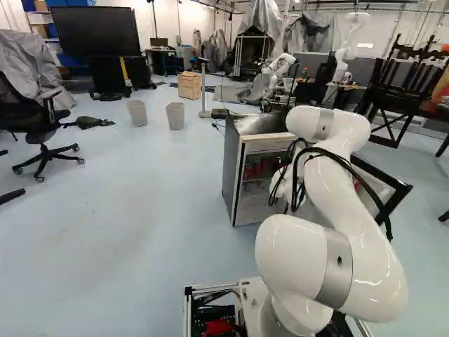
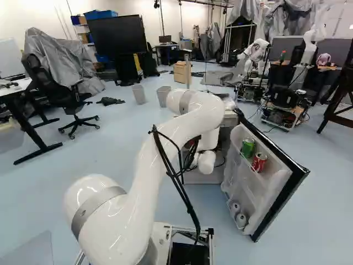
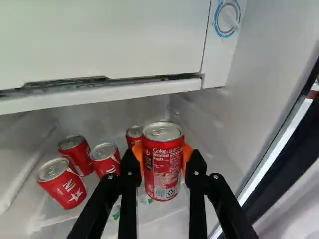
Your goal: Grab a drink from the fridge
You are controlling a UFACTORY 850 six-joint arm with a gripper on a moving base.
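One red can (image 3: 163,177) is clasped upright in the gripper (image 3: 162,157).

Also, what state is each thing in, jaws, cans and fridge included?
Jaws, closed on a can from both sides
Gripped can, red, upright
Fridge door, swung wide open
Four other red cans inside, standing, ungripped
Green can, standing in the door rack
Red door can, standing beside the green one
Dial, setting unclear
Big screen, dark
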